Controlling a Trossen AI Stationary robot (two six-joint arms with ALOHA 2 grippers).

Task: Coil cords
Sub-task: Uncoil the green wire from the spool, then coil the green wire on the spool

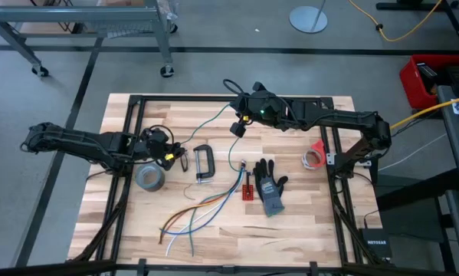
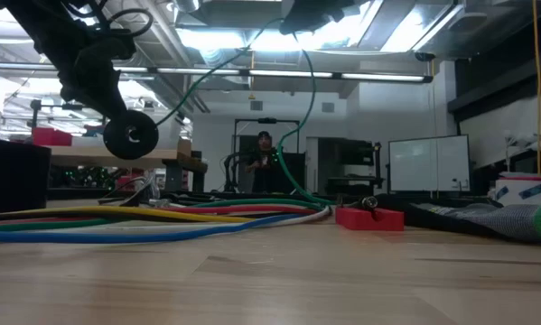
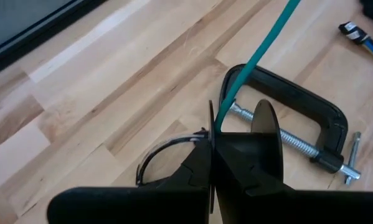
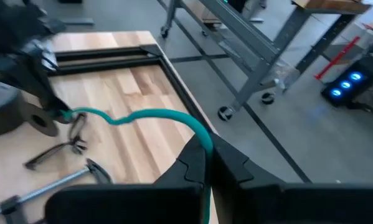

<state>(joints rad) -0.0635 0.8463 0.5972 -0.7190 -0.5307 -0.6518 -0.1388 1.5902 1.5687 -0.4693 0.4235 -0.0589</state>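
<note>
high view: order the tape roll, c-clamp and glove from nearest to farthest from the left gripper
Measured from the left gripper:
1. Tape roll, just below it, toward the table's front.
2. C-clamp, a little to its right.
3. Glove, farthest, right of centre.

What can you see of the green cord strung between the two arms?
The green cord is thin, smooth and rubbery-looking. The left gripper pinches it in shut jaws, and the right gripper pinches another stretch, jaws also shut. Between them it spans the air in a loose, wavy line, clear of the wooden table. From the right gripper a further length drops in a curve to the tabletop.
</note>
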